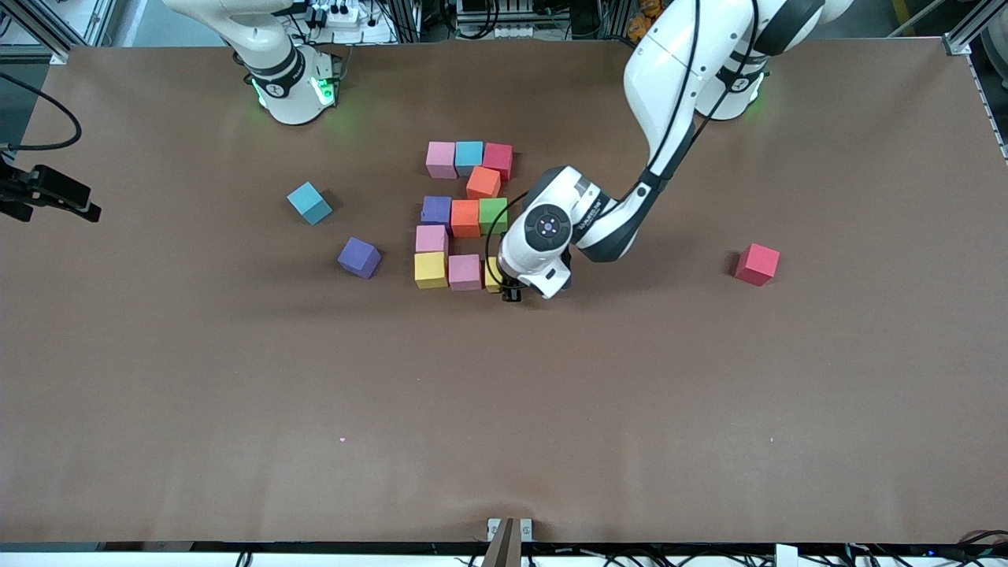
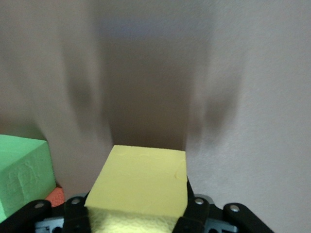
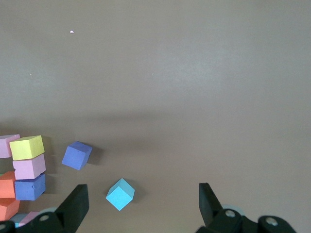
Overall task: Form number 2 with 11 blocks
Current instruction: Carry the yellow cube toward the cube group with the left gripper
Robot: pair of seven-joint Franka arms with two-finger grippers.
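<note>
here, left gripper [image 1: 512, 293] clamped on a yellow block [image 2: 141, 182] at the number 2 [image 1: 465, 214] nearest row, right gripper [image 3: 143, 204] waiting spread wide, holding nothing

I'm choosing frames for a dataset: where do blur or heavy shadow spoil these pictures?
Left wrist view: the matte yellow cube held in the left gripper is fairly sharp, but the brown table looks smeared under a dark shadow. Right wrist view: sharp, with soft shadows. Front view: evenly lit, with green glow at the arm bases.
</note>
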